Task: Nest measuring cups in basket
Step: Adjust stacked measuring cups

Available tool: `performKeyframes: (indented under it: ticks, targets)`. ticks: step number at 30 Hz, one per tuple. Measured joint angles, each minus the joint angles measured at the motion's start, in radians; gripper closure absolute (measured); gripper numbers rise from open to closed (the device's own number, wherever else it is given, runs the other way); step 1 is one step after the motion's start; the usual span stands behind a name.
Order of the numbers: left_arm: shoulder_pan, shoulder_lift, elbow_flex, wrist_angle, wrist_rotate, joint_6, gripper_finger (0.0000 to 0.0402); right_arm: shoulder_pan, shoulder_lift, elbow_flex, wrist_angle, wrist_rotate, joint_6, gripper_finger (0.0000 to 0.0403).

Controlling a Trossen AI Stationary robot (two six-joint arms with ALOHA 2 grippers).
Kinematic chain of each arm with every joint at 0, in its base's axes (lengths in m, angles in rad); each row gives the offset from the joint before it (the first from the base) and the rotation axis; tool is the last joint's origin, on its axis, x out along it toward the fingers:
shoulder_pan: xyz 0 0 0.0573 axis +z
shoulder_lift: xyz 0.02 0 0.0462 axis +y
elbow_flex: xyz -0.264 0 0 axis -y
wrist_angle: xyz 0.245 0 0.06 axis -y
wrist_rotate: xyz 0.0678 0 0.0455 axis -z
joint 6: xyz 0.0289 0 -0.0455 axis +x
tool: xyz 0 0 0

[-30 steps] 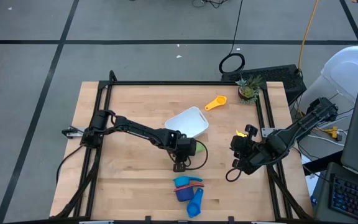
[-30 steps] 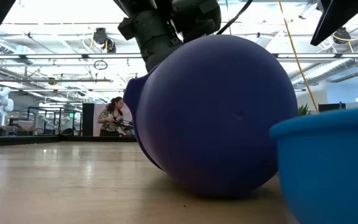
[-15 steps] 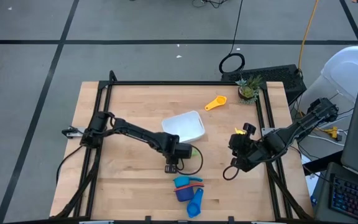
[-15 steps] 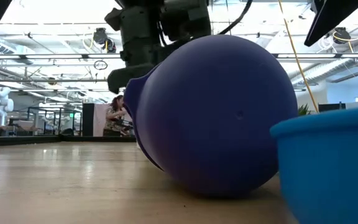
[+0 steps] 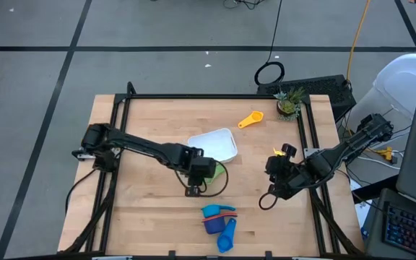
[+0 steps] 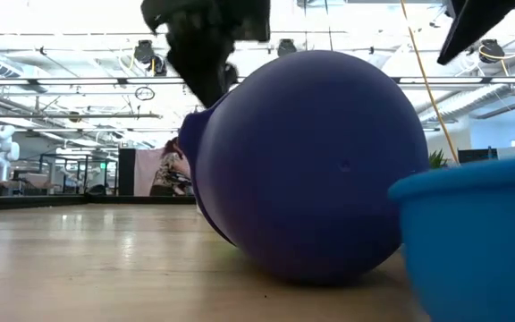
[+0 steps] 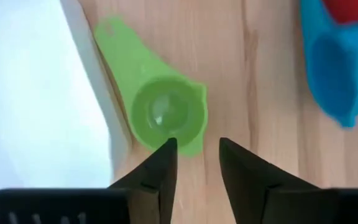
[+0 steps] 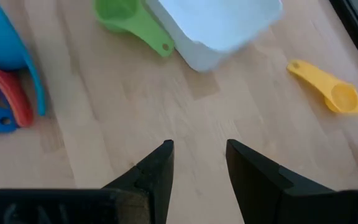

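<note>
The green measuring cup point(image 7: 166, 115) stands mouth up on the table, its handle along the near right wall of the white basket point(image 5: 214, 144). My left gripper point(image 7: 194, 149) hangs open above the cup's rim, clear of it; the low view shows it high point(image 6: 206, 36). The yellow cup point(image 5: 250, 120) lies alone at the far right. The dark blue cup point(image 6: 311, 161) and a light blue cup point(image 6: 472, 233) lie with a red one point(image 8: 14, 93) near the front edge. My right gripper point(image 8: 197, 155) waits open at the right, over bare wood.
A small potted plant point(image 5: 289, 103) stands at the table's far right corner. Black frame rails point(image 5: 121, 144) run along the left, far and right edges. Bare wood lies between the green cup and the blue cups point(image 5: 219, 222).
My left gripper has risen from the table and drawn back toward the table's left edge. The basket has slid a little leftward and turned slightly. The green cup stays on the table beside the basket.
</note>
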Motion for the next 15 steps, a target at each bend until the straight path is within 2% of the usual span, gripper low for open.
performKeyframes:
  ticks: [2, 4, 9, 11, 15]
  targets:
    - [-0.013, -0.037, 0.0, -0.002, -0.002, 0.002, 0.0279, 0.0, 0.0, 0.0, 0.076, -0.004, -0.062, 0.0264]
    - [-0.037, -0.068, 0.001, 0.014, 0.02, 0.027, 0.0279, -0.001, 0.0, 0.0, 0.206, -0.053, -0.178, 0.0264]
    - [-0.091, -0.144, 0.001, 0.043, 0.065, 0.085, 0.0279, -0.064, 0.018, 0.0, 0.548, -0.31, -0.441, 0.0264]
    - [-0.101, -0.166, 0.001, 0.044, 0.065, 0.086, 0.0279, -0.108, 0.037, 0.0, 0.592, -0.416, -0.485, 0.0264]
    - [-0.105, -0.184, 0.0, 0.055, 0.066, 0.081, 0.0279, -0.211, 0.091, 0.0, 0.574, -0.585, -0.537, 0.0264]
